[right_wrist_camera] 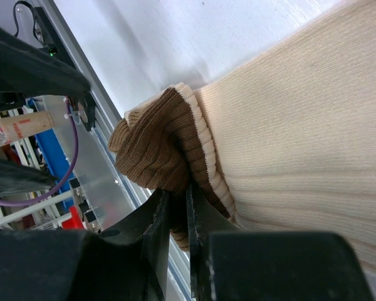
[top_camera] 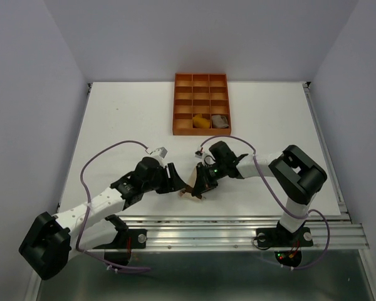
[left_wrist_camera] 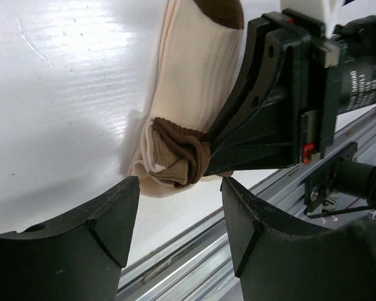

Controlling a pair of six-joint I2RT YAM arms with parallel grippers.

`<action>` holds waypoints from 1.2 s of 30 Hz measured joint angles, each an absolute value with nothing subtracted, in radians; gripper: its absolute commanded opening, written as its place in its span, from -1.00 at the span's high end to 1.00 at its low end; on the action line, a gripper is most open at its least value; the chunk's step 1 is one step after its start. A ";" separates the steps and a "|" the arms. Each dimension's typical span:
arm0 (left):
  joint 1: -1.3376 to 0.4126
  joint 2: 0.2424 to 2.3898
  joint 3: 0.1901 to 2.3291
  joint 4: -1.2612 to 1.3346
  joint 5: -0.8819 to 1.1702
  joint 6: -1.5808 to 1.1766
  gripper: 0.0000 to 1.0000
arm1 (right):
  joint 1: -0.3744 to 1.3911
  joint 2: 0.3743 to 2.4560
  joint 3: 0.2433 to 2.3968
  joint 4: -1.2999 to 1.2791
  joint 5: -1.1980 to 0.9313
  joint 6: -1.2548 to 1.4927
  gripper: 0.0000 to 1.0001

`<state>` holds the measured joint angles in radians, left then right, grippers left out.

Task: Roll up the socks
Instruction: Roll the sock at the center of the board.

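The brown-cream sock lies flat on the white worktop close to its near edge, between the two hands. In the left wrist view its long axis runs from a dark brown end at the top of the picture down to the cuff, which is bunched into a small brown-and-cream roll. From above the sock is mostly hidden under the hands, so its heading on the worktop is hard to read there.

The right hand is clamped tight on the sock. Its two fingers are almost together, with a fold of the brown ribbed cuff pinched between them. The cream body spreads away from the grip.

The left hand stands with its jaws well apart and nothing between them. The rolled cuff sits just beyond the gap between its fingertips. Whether the left-side finger touches the cream edge cannot be told.

The metal rail along the near edge is just beside the roll, so there is little room on that side. Toward the far side the worktop is bare up to the orange tray, which is well apart from the hands. In the tray's nearest row the mustard sock fills the middle compartment and the taupe sock the right one.
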<state>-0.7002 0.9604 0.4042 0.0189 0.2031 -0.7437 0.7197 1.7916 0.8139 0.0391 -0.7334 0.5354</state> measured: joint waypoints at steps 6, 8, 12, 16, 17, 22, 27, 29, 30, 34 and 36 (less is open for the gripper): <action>-0.706 1.054 0.399 0.056 0.229 -0.731 -0.31 | 0.719 1.796 0.817 0.038 -0.739 0.535 0.99; -0.712 1.067 0.397 0.074 0.239 -0.726 -0.31 | 0.719 1.803 0.822 0.038 -0.746 0.536 0.98; -0.714 1.073 0.386 0.118 0.259 -0.714 -0.30 | 0.717 1.812 0.828 0.038 -0.758 0.536 0.99; -0.717 1.121 0.385 0.153 0.276 -0.705 -0.24 | 0.713 1.818 0.830 0.038 -0.769 0.536 0.99; -0.717 1.132 0.385 0.154 0.278 -0.703 -0.23 | 0.712 1.819 0.830 0.038 -0.771 0.536 0.99; -0.718 1.213 0.386 0.174 0.287 -0.688 0.21 | 0.709 1.820 0.830 0.038 -0.773 0.535 0.96; -0.718 1.274 0.421 0.193 0.312 -0.677 0.68 | 0.707 1.820 0.830 0.037 -0.778 0.511 0.69; -0.718 1.304 0.445 0.191 0.318 -0.673 0.93 | 0.704 1.819 0.829 0.036 -0.783 0.494 0.59; -0.718 1.313 0.452 0.191 0.320 -0.674 1.00 | 0.701 1.819 0.828 0.036 -0.786 0.485 0.56; -0.718 1.370 0.495 0.181 0.335 -0.677 1.00 | 0.695 1.808 0.823 0.032 -0.788 0.452 0.29; -0.718 1.394 0.519 0.167 0.338 -0.678 1.00 | 0.694 1.799 0.822 0.031 -0.788 0.438 0.14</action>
<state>-0.7177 1.3937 0.5194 0.1669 0.3378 -0.6781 0.6937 1.7988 0.8219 0.0311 -0.7879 0.4381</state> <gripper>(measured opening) 0.233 0.317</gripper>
